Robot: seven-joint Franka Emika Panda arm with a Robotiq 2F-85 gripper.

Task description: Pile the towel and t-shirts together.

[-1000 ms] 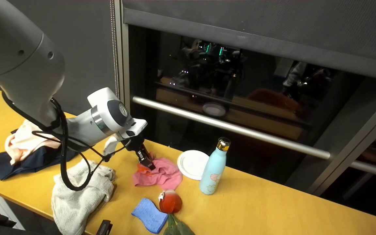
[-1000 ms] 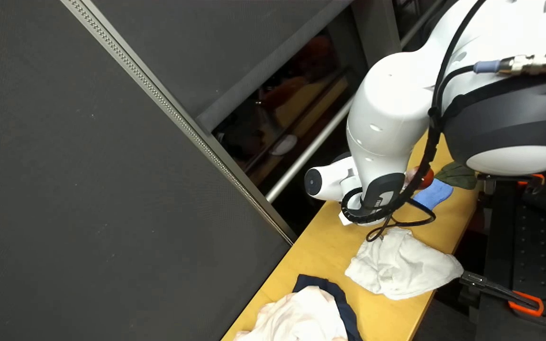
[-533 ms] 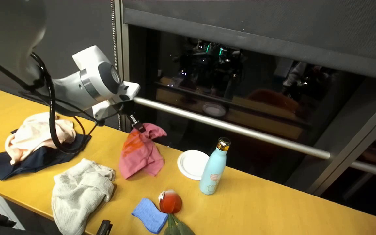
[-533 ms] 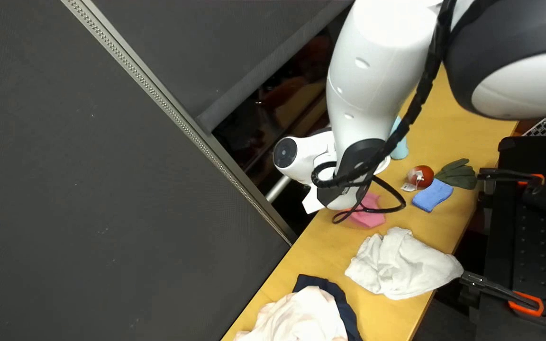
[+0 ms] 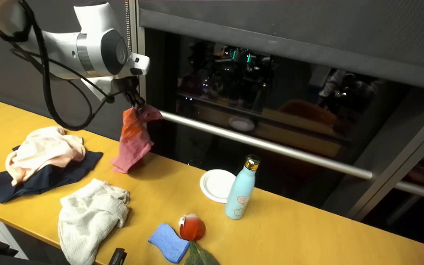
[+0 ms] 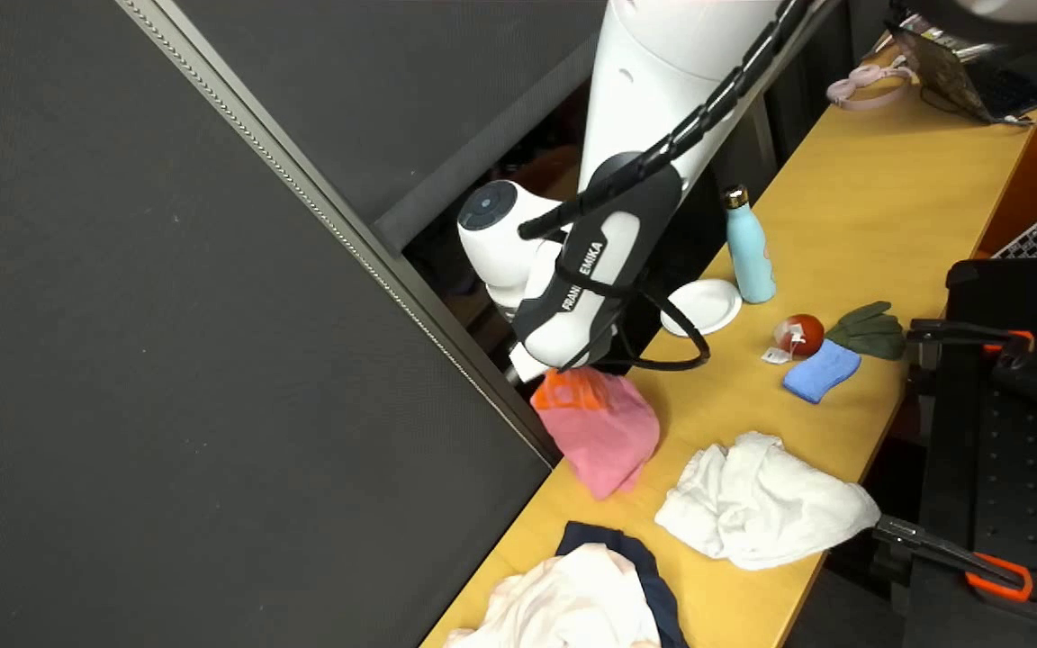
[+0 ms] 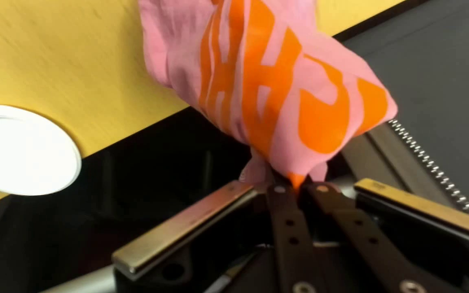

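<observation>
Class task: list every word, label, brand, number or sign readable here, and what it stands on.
"FRAN... EMIKA": on the robot arm, middle letters behind a cable.
Orange print on the pink t-shirt: too folded to read.
White tag by the red round thing: too small to read.

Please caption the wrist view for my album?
End effector pinching an orange-printed pink cloth, white plate in view.

Table (image 5: 289, 228) bright | window (image 5: 267, 99) dark, reflecting lights | wrist view slightly blurred
</observation>
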